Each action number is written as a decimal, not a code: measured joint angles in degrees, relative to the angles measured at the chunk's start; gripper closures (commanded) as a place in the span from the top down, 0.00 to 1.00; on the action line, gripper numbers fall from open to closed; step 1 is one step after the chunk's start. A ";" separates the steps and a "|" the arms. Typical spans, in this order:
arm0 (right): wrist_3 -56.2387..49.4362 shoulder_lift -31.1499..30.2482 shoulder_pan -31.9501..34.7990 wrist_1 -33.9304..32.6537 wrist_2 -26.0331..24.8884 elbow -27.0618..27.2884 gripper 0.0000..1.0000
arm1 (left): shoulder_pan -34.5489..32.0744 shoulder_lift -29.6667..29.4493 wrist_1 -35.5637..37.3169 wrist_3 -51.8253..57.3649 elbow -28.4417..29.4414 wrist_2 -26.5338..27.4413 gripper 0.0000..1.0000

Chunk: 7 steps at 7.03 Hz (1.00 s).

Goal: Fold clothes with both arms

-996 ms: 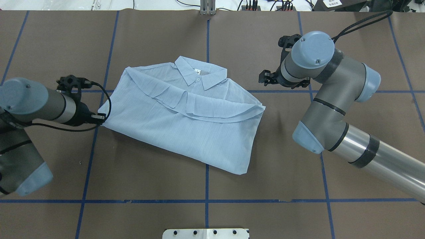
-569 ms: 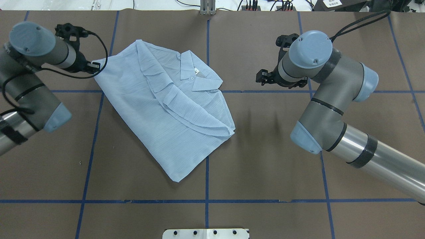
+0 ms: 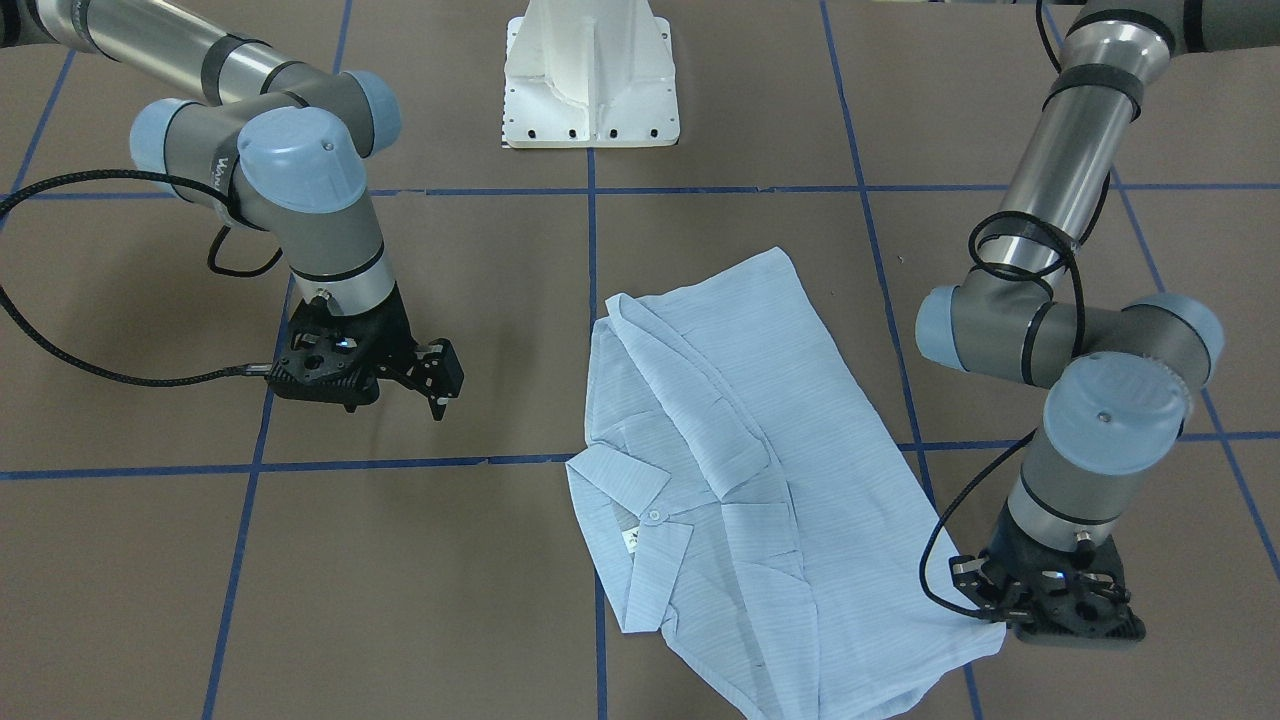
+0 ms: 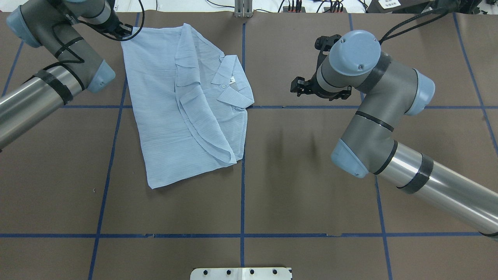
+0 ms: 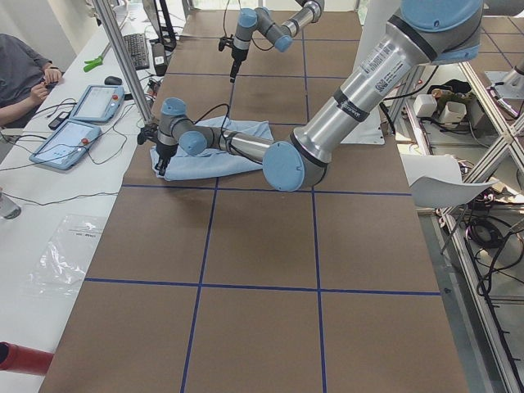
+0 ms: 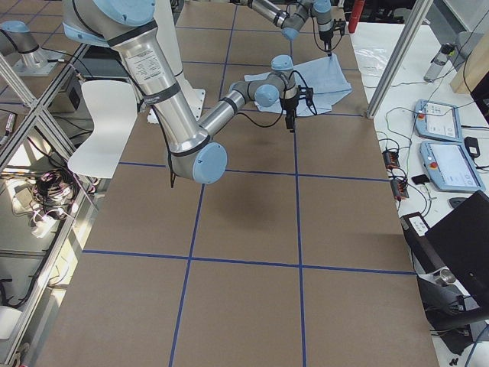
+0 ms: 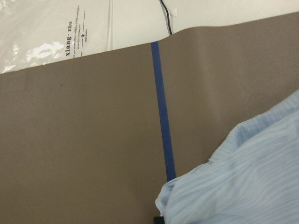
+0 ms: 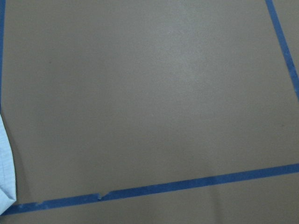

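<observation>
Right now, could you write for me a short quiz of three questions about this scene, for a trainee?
1. True or false: the right gripper touches the shirt.
2. Which gripper holds a corner of the shirt? A) left gripper B) right gripper C) both
3. Which part of the shirt lies nearest to the right gripper?
Key: 1 false, it hangs apart from it. 2 A. 3 the collar.

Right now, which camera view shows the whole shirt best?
The overhead exterior view: the shirt lies whole in frame, seen flat from above. The front-facing view crops its edge; the side views show it small and partly hidden; each wrist view catches only an edge.
</observation>
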 measured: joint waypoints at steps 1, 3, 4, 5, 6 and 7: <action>2.92 3.62 -0.87 -0.09 -0.27 -3.29 1.00 | -1.05 1.88 -2.54 0.64 -1.43 -5.22 1.00; 10.85 14.05 -3.22 0.23 -1.80 -14.99 0.96 | -2.17 7.69 -4.02 0.45 -8.34 -12.75 1.00; 14.69 18.23 -4.47 1.04 -3.70 -20.48 0.91 | -2.28 9.23 -4.15 0.10 -10.42 -13.58 1.00; 17.61 20.85 -5.57 2.84 -5.55 -24.75 0.82 | -2.30 9.87 -4.22 -0.22 -11.30 -13.83 1.00; 19.59 21.91 -6.53 4.66 -6.98 -27.27 0.74 | -2.31 10.13 -4.25 -0.58 -11.69 -13.90 1.00; 20.51 22.27 -7.34 5.57 -8.20 -28.41 0.70 | -2.26 10.36 -4.26 -1.03 -11.96 -13.92 1.00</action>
